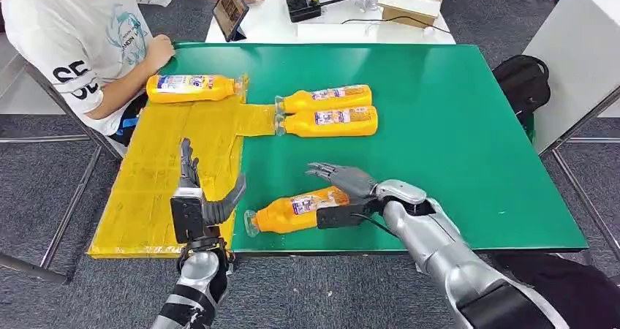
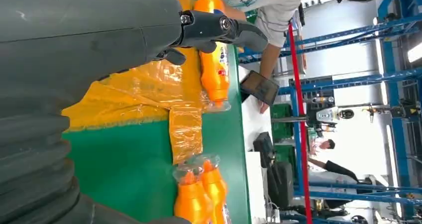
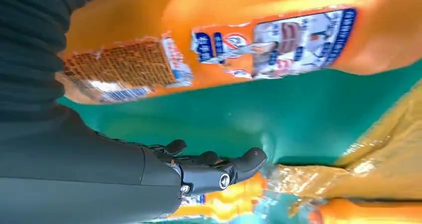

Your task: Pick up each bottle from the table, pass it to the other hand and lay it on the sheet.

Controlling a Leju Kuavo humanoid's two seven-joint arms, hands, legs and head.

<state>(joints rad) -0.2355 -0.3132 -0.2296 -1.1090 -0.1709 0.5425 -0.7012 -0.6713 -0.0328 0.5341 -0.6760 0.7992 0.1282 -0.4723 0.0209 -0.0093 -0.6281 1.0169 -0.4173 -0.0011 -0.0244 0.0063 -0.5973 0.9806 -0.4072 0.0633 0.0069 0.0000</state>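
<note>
We see our right hand (image 1: pixel 343 179) at the near edge of the green table (image 1: pixel 453 139), fingers spread over the base end of an orange bottle (image 1: pixel 296 210) that lies on its side there, cap pointing toward the yellow sheet (image 1: pixel 168 175). The right wrist view shows the bottle's label close against the palm side with the fingers apart, so we judge the hand is about to grip it and has not yet closed. Our left hand (image 1: pixel 199 197) is raised above the near part of the sheet, fingers apart, holding nothing, apparently waiting to receive.

Farther out, one orange bottle (image 1: pixel 191 88) already lies on the far end of the sheet. Two more bottles (image 1: pixel 327 110) lie side by side on the bare table just beside the sheet's narrow flap.

By our reckoning one bottle is done and three are left: the near one to grasp, pass and lay down, then the pair. A person (image 1: pixel 88 36) sits at the far left corner, forearm near the laid bottle.
</note>
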